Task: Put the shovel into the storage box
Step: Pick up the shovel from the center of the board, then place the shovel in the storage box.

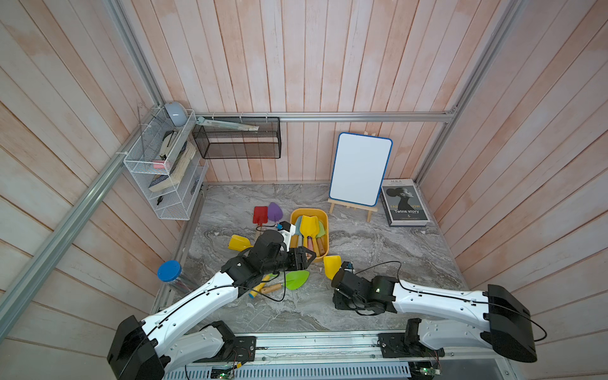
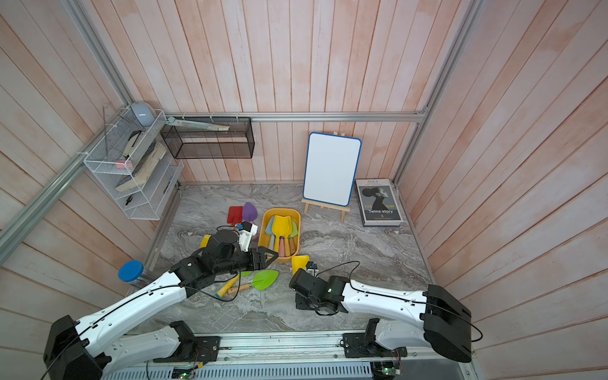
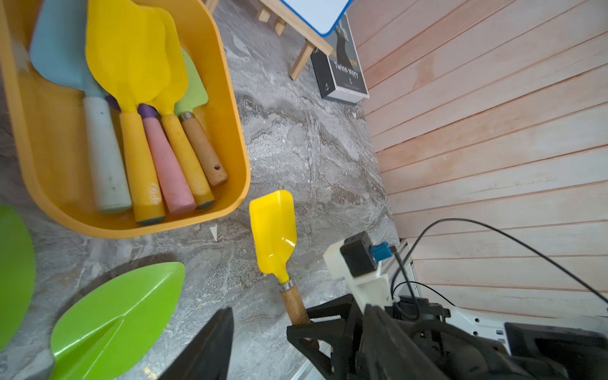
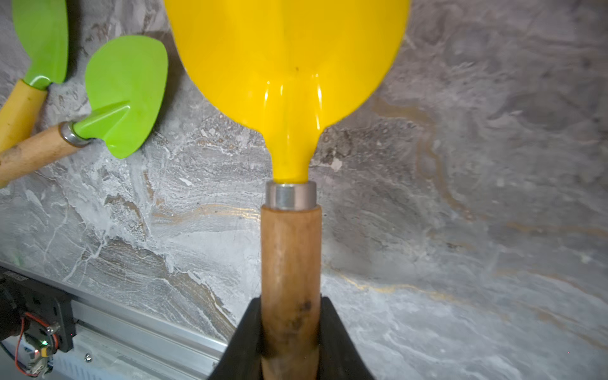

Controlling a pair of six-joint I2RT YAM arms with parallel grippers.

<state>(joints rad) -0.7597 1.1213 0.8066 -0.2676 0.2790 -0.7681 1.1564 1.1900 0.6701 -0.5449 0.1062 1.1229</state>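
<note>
Mia: What was far on the left?
Ben: A jar (image 1: 169, 271) with a blue lid. Next came a yellow scoop (image 1: 239, 242). After that, a red shovel (image 1: 260, 214) and a purple shovel (image 1: 275, 211) lay side by side.
Mia: And the left gripper (image 1: 307, 257)?
Ben: It was by the close end of the storage box (image 1: 309, 211). Its fingers were wide apart and held nothing. A green shovel (image 1: 297, 279) lay on the table by that arm.
Mia: What was in the box?
Ben: Five shovels lay in it, with their handles toward the robot.
Mia: Where was the shovel (image 4: 289, 65) for the job?
Ben: It had a yellow blade and a brown wood handle. It was outside the box, just beside the close right corner. The right gripper (image 4: 291, 316) had its fingers (image 4: 243, 345) pressed tight on both sides of the handle.
Mia: Did it touch the table?
Ben: I could not tell.
Mia: And on the right?
Ben: A white board (image 1: 360, 167) stood on a little wood stand, with a book (image 1: 406, 202) beside it.
</note>
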